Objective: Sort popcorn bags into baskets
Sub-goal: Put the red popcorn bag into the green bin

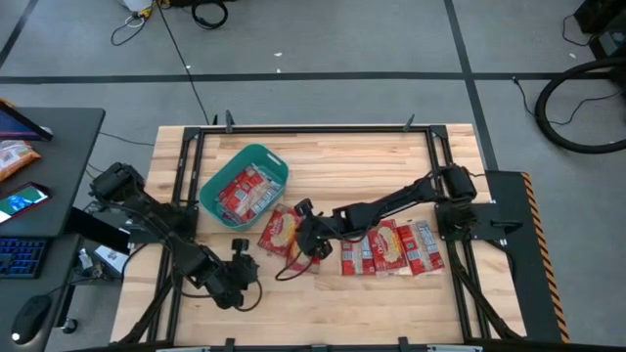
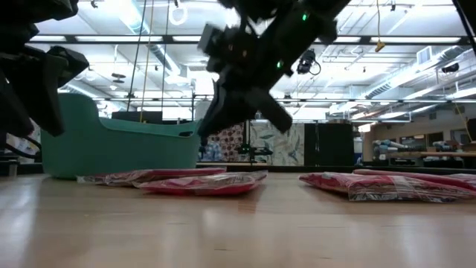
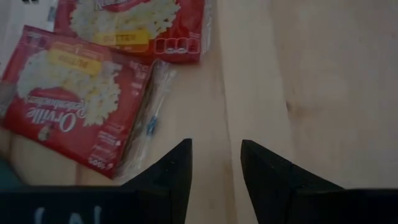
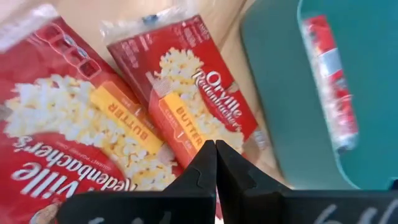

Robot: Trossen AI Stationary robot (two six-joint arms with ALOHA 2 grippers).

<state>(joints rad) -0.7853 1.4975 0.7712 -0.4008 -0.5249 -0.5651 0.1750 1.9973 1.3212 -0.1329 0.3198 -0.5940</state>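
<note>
The teal basket (image 1: 209, 191) stands at the table's far left and holds several red popcorn bags (image 1: 245, 191). Two more bags (image 1: 278, 233) lie flat on the table just right of it, and three lie side by side farther right (image 1: 389, 249). My right gripper (image 1: 301, 217) is shut and empty. It hangs above the two bags (image 4: 186, 106) beside the basket (image 4: 280, 106), clear of them in the low view (image 2: 245, 112). My left gripper (image 3: 214, 162) is open and empty. It is low over bare wood nearer the front edge (image 1: 242, 258), with the two bags (image 3: 74, 106) ahead of it.
A dark frame runs along the table's far, left and right sides (image 1: 313, 127). Bare wood lies in front of the bags toward the near edge (image 1: 372, 313). A desk with a keyboard and phone stands off the table's left (image 1: 29, 205).
</note>
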